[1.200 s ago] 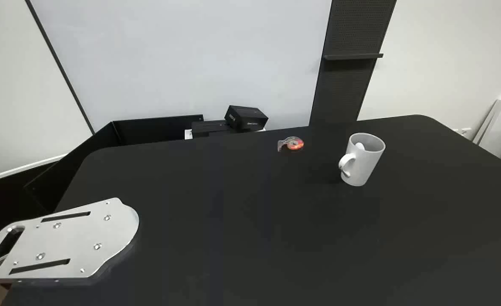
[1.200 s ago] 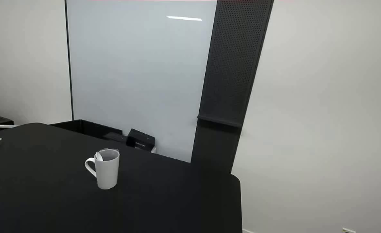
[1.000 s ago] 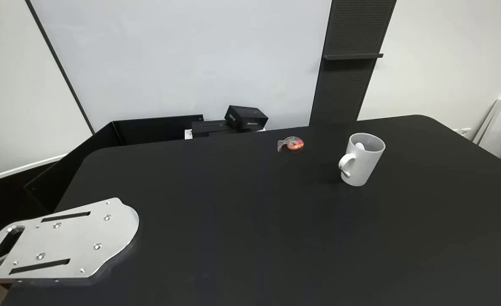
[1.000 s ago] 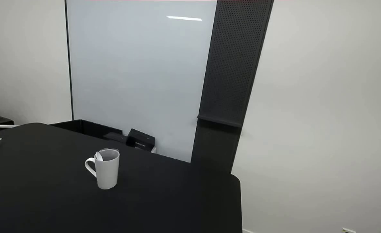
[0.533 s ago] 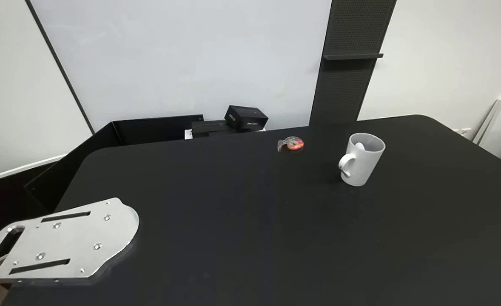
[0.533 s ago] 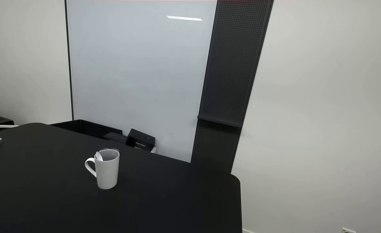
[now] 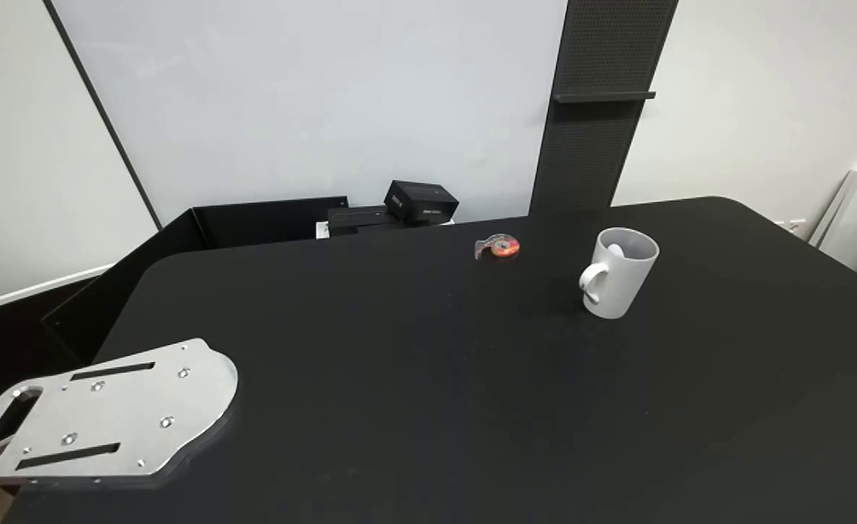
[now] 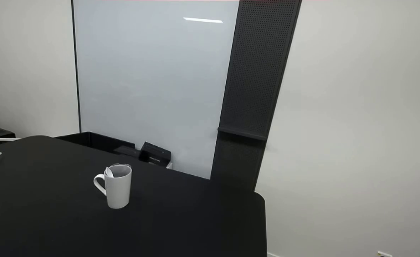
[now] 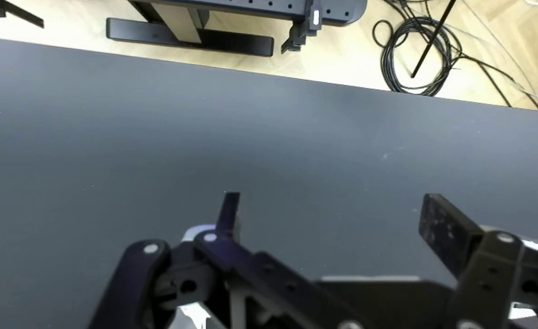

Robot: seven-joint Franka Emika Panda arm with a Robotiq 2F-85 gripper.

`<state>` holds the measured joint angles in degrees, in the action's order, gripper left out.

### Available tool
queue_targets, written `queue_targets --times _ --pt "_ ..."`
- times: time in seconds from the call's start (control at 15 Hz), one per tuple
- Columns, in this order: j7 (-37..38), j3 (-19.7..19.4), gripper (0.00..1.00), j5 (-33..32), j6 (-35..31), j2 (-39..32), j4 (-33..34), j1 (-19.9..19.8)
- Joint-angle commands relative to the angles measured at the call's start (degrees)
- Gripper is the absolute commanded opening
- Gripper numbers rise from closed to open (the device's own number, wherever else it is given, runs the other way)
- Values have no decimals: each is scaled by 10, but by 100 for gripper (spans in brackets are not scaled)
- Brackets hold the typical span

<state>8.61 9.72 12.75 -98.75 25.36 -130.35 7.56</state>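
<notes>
Table (image 7: 399, 378) smooth, matt black. In an exterior view: mug (image 7: 620, 282) at 3 o'clock – glossy, looks ceramic; plate (image 7: 123, 407) at 8 o'clock – satin metal; tape dispenser (image 7: 504, 248) clear shiny plastic; box (image 7: 421, 204) at 12 o'clock, matt, looks like card. Wrist view: pincer (image 9: 333, 217) matt black, metal pin heads (image 9: 150, 248); floor (image 9: 296, 65) toward 12 o'clock, smooth wood.

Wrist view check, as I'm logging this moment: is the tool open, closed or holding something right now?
Tool: open, its fingers wide apart above the dark tabletop, holding nothing.
</notes>
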Motion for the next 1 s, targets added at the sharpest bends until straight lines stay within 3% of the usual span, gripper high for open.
queue_targets --times 0.0,0.53,0.93 --pt "-51 -17 100 -34 -35 -40 9 -12" --pt "-178 -54 100 -135 -146 -137 40 -32" --pt "-235 -60 100 -185 -217 -220 70 -33"
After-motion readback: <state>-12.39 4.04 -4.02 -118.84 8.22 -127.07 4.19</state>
